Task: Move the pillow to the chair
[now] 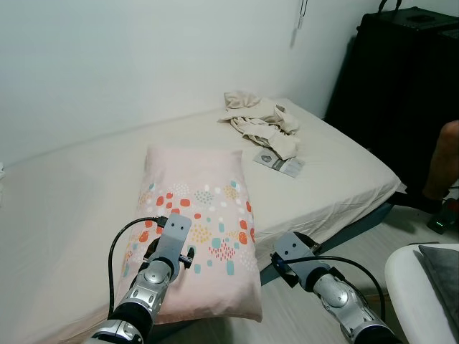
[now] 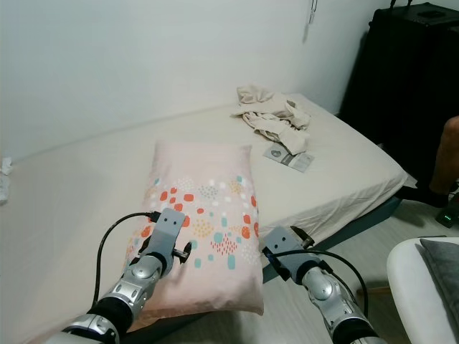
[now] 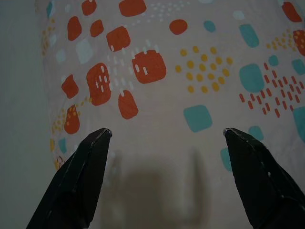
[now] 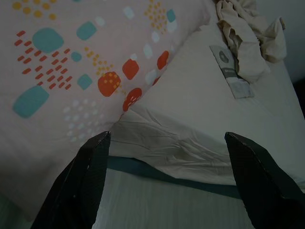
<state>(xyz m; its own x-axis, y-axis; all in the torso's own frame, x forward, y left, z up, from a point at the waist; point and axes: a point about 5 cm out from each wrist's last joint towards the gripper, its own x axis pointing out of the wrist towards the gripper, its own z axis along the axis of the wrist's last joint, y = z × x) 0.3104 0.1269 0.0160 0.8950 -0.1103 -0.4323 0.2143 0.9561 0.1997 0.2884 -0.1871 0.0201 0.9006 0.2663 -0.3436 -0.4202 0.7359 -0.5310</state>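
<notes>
A pale pink pillow (image 1: 197,222) with red, teal and yellow spots lies on the bed, its near end hanging over the front edge. My left gripper (image 3: 167,138) is open, its fingers (image 3: 81,176) spread just above the pillow's (image 3: 157,86) left half. My right gripper (image 4: 167,143) is open too, held beside the pillow's (image 4: 57,81) right edge over the bed's front edge. The left arm (image 1: 161,269) and right arm (image 1: 323,283) reach forward from below. A white chair (image 1: 423,287) with a grey cushion stands at the lower right.
The bed (image 1: 337,165) has a cream sheet, with a crumpled cream cloth (image 1: 262,122) and a grey flat packet (image 1: 280,163) at its far right. A black cabinet (image 1: 409,79) stands right of the bed. A person's leg (image 1: 445,161) is at the right edge. Light wooden floor lies in front.
</notes>
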